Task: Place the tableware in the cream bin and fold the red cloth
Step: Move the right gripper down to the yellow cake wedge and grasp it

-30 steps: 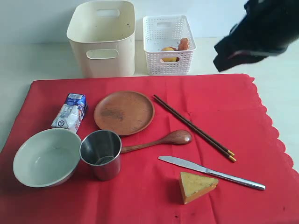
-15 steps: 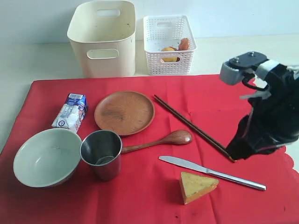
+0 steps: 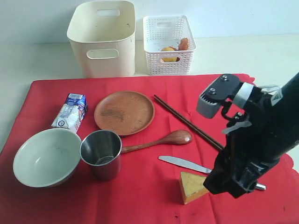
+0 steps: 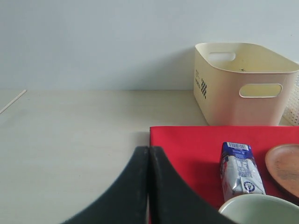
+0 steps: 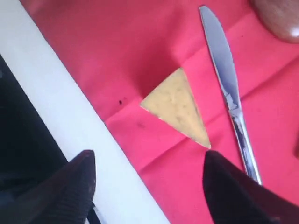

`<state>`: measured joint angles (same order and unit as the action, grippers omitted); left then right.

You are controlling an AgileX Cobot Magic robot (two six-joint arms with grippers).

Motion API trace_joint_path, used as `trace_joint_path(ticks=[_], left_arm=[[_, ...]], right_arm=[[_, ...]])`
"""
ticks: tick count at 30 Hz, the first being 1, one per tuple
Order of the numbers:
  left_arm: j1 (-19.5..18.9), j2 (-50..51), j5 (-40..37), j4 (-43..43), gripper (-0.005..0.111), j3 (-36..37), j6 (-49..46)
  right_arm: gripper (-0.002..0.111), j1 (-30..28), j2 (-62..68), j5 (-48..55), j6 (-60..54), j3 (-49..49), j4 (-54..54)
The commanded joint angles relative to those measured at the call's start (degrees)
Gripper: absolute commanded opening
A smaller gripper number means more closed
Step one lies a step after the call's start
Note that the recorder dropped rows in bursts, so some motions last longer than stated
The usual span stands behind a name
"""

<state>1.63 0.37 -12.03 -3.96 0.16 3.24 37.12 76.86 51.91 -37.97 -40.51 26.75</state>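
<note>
Finds red cloth (image 3: pixel 140 200) flat across lower frame, cream bin (image 3: pixel 110 65) upper left behind it. Shows right gripper (image 3: pixel 230 181) lower right, fingers apart over cheese wedge (image 3: pixel 190 185), arm hiding handle of knife (image 3: pixel 182 163) on cloth. Shows left gripper (image 4: pixel 148 186) fingers pressed together.

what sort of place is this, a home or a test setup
Likely a staged robot test bench, not a home: a pale table against a blank wall, a red cloth laid with plate, bowl and cup, a cream bin beside a white lattice basket.
</note>
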Motion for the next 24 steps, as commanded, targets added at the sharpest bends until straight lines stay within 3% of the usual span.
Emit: trace_joint_path(ticks=[1, 10, 16, 24], left_arm=[[0.21, -0.37, 0.16, 0.13, 0.001, -0.16, -0.04], [0.21, -0.37, 0.16, 0.13, 0.001, -0.16, -0.04], [0.21, -0.37, 0.16, 0.13, 0.001, -0.16, -0.04], [0.21, -0.37, 0.16, 0.13, 0.001, -0.16, -0.04]], right_arm=[[0.064, 5.48, 3.79, -6.00, 5.09, 0.22, -5.69], [0.065, 13.25, 14.25, -18.00, 9.56, 0.22, -13.87], [0.083, 13.55, 19.07, -20.71, 9.65, 0.22, -14.87], [0.081, 13.55, 21.12, -21.73, 9.49, 0.09, -14.87]])
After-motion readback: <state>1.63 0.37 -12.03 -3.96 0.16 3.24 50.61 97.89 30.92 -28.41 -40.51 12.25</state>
